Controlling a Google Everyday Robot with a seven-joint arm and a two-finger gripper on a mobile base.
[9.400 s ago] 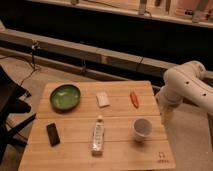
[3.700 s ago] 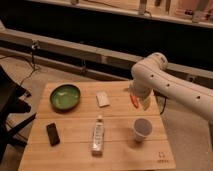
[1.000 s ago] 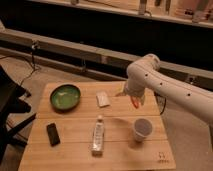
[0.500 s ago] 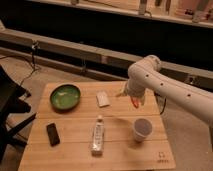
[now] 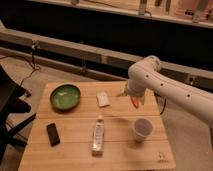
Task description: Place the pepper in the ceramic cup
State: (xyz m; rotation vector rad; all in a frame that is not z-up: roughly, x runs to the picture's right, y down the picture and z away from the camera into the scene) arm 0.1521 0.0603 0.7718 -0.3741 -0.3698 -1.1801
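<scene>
Plainly, the task is only beginning. On the pale wooden slatted worktop point(image 5: 75, 150), a wide round green bowl point(image 5: 65, 96) is sitting back-left, a flat black block point(image 5: 53, 134) is lying near the front-left edge, and a small white pad point(image 5: 102, 99) and a clear plastic bottle point(image 5: 98, 135) are lying mid-worktop. The small slim orange-red pepper point(image 5: 135, 103) is showing directly under the white arm's tool point(image 5: 134, 100); the tool is not clamping it. The small whitish round ceramic cup point(image 5: 142, 129) is waiting near the right edge, with bare wood around it and the approach from above looking open.

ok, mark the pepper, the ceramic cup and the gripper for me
pepper point(image 5: 135, 103): camera view, orange-red body.
ceramic cup point(image 5: 142, 134): camera view, front wall.
gripper point(image 5: 132, 99): camera view, arm's tip, right at the pepper, behind the cup.
</scene>
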